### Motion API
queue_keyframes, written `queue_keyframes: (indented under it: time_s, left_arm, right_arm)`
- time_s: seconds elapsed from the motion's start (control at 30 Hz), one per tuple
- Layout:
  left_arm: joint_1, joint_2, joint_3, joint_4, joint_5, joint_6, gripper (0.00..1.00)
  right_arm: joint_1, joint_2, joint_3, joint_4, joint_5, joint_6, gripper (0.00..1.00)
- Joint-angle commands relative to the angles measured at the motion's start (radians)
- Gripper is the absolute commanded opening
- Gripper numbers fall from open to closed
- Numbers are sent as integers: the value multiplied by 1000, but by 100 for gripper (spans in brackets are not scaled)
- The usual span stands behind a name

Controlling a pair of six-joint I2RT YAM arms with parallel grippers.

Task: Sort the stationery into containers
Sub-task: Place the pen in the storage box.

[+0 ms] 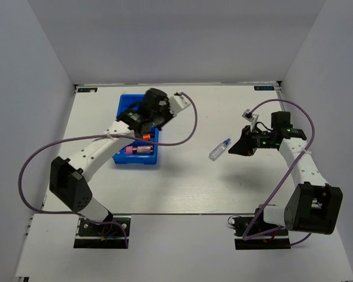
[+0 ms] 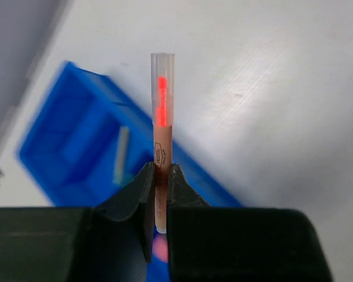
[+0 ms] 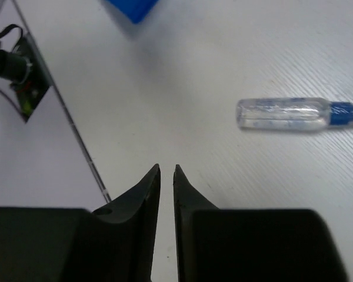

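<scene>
Left hand (image 2: 160, 176): pinches a thin orange pen (image 2: 162, 132) upright above the blue tray (image 2: 76, 147). Right hand (image 3: 166, 170): hovers nearly closed, holding nothing, near the blue-capped tube (image 3: 282, 114) lying on the worktop (image 3: 194, 70).

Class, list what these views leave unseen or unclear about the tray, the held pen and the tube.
Top view: blue tray largely covered by the left arm.
Left wrist: orange pen lower end visible in front of the fingers; tray blurred.
Right wrist: clear tube cap cut by the frame edge.
</scene>
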Motion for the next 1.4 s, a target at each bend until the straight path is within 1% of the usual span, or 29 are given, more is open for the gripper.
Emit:
queue_keyframes:
  time_s: [0.0, 0.03, 0.07, 0.1, 0.13, 0.17, 0.2, 0.23, 0.27, 0.3, 0.33, 0.37, 0.4, 0.5, 0.67, 0.8, 1.03, 1.07, 1.13, 1.17, 1.2, 1.23, 1.27, 1.3, 1.33, 1.37]
  left_arm:
    - [151, -2, -7, 46, 95, 336, 0]
    - [179, 12, 32, -10, 122, 373, 0]
    - [228, 28, 55, -36, 196, 416, 0]
    - [271, 67, 72, -64, 214, 447, 0]
    - [288, 81, 96, -73, 225, 459, 0]
    - [340, 90, 99, -72, 253, 499, 0]
    - [355, 119, 121, -92, 302, 533, 0]
    - [372, 130, 129, -103, 348, 542, 0]
    - [403, 153, 136, -100, 375, 544, 0]
    - [430, 165, 142, -101, 442, 553, 0]
    - [447, 194, 159, -104, 465, 562, 0]
    - [479, 203, 162, -97, 485, 562, 0]
    - [489, 210, 165, -100, 534, 577, 0]
    - [515, 246, 164, -77, 576, 637, 0]
    - [523, 311, 173, -64, 591, 700, 0]
    - [521, 352, 181, -46, 581, 734, 0]
    - [512, 384, 169, -23, 528, 755, 0]
    - [512, 386, 164, -20, 518, 751, 0]
    - [513, 381, 144, 24, 499, 742, 19]
    - [512, 377, 123, 41, 489, 725, 27]
    - [513, 369, 101, 58, 488, 716, 32]
    - [515, 351, 92, 89, 487, 694, 42]
    - [518, 342, 77, 126, 481, 682, 54]
    - [516, 329, 72, 149, 466, 639, 62]
    - [515, 322, 81, 146, 465, 630, 75]
    - [516, 314, 86, 135, 473, 617, 86]
  right_arm:
    - [-3, 50, 59, -145, -199, -191, 17]
    - [-4, 53, 70, -213, -216, -249, 13]
    - [-4, 61, 79, -257, -262, -350, 4]
    - [-3, 68, 88, -303, -302, -491, 0]
    - [2, 72, 94, -423, -315, -553, 0]
    - [2, 76, 98, -461, -336, -718, 0]
    - [2, 73, 98, -490, -351, -760, 0]
    - [2, 72, 99, -566, -356, -805, 0]
    - [3, 72, 96, -593, -359, -937, 0]
    - [3, 66, 93, -607, -361, -974, 0]
    - [3, 61, 91, -649, -364, -1009, 0]
    - [2, 52, 84, -657, -358, -1065, 0]
    - [3, 47, 79, -659, -358, -1070, 0]
    - [3, 16, 58, -633, -350, -1077, 0]
    - [2, -46, 7, -494, -344, -996, 0]
    - [-1, -92, -33, -417, -335, -908, 0]
    - [0, -88, -31, -406, -336, -897, 1]
    - [-1, -88, -33, -403, -335, -893, 6]
    - [0, -88, -30, -407, -335, -891, 16]
    - [-1, -89, -33, -406, -330, -879, 31]
    - [-1, -92, -34, -392, -325, -870, 39]
    - [0, -100, -37, -351, -312, -810, 48]
    - [-1, -106, -50, -320, -303, -725, 60]
    - [0, -125, -66, -242, -289, -619, 90]
    - [0, -148, -77, -143, -231, -559, 90]
    - [-1, -172, -86, -65, -209, -444, 90]
